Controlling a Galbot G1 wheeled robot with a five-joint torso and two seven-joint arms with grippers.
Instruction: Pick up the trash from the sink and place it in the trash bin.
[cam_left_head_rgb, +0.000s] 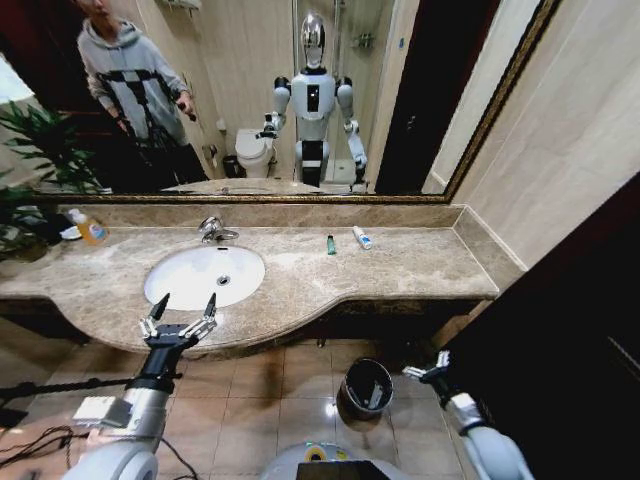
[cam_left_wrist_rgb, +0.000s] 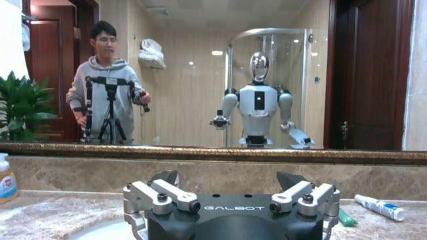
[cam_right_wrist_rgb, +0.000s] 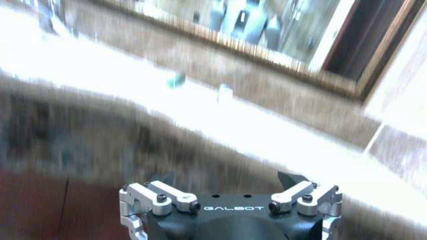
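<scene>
The sink (cam_left_head_rgb: 205, 276) is the reference point: a white oval basin set in the beige marble countertop (cam_left_head_rgb: 400, 265), with the chrome faucet (cam_left_head_rgb: 211, 229) at its rear rim. The bowl itself appears bare apart from the drain. The left gripper (cam_left_head_rgb: 181, 309) hangs just in front of the basin's front rim, over the counter edge, its two fingers spread wide with nothing between them; the left wrist view confirms the wide spread, the dark fingertips (cam_left_wrist_rgb: 291, 178) standing well apart. Two pieces of trash lie on the countertop well to the right of the basin, near the back wall: a tiny dark-green bottle (cam_left_head_rgb: 331, 244) and, just beside it on the far side from the basin, a white-blue mini tube (cam_left_head_rgb: 361, 237). An orange bottle (cam_left_head_rgb: 92, 230) with a white cap sits left of the basin, near the mirror. The trash bin (cam_left_head_rgb: 365, 387), round and black with a shiny rim, stands on the tiled floor below the counter, right of the basin. The right gripper (cam_left_head_rgb: 428, 370) is low beside the bin, away from the basin, its fingers spread apart and empty.
</scene>
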